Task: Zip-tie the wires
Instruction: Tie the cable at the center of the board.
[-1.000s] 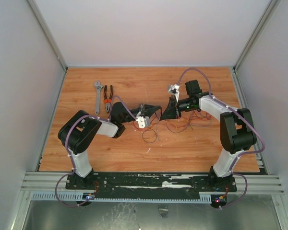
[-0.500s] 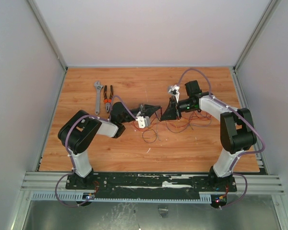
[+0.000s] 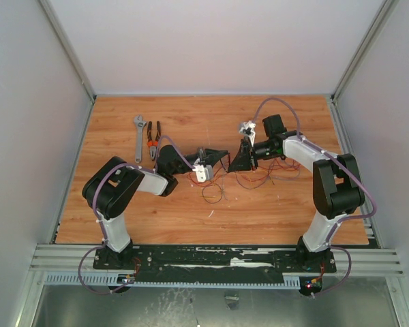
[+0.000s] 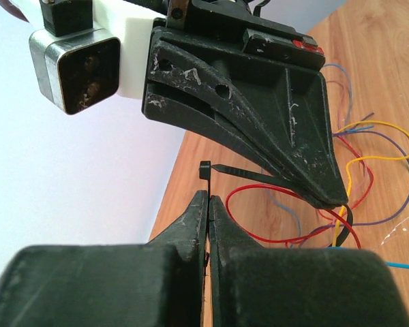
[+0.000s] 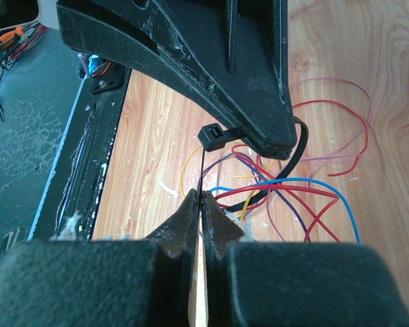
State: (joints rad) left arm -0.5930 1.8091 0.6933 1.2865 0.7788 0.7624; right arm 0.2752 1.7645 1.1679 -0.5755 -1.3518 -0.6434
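Note:
The wires [image 3: 258, 178], thin red, blue, yellow and purple strands, lie loose on the table at centre right. They also show in the right wrist view [image 5: 293, 191] and the left wrist view [image 4: 341, 225]. The black zip tie [image 5: 294, 160] curves round some strands. Its head [image 5: 215, 136] sits beside the left gripper's tip. My left gripper [image 4: 208, 199] and right gripper [image 5: 203, 197] meet tip to tip over the wires, the left one [image 3: 223, 159] just left of the right one [image 3: 237, 162]. Each is shut on a thin part of the zip tie [image 4: 245, 174].
Orange-handled pliers [image 3: 152, 140] and a grey wrench [image 3: 139, 136] lie at the back left of the wooden table [image 3: 123, 204]. White walls enclose the table on three sides. A metal rail [image 3: 218, 259] with the arm bases runs along the near edge.

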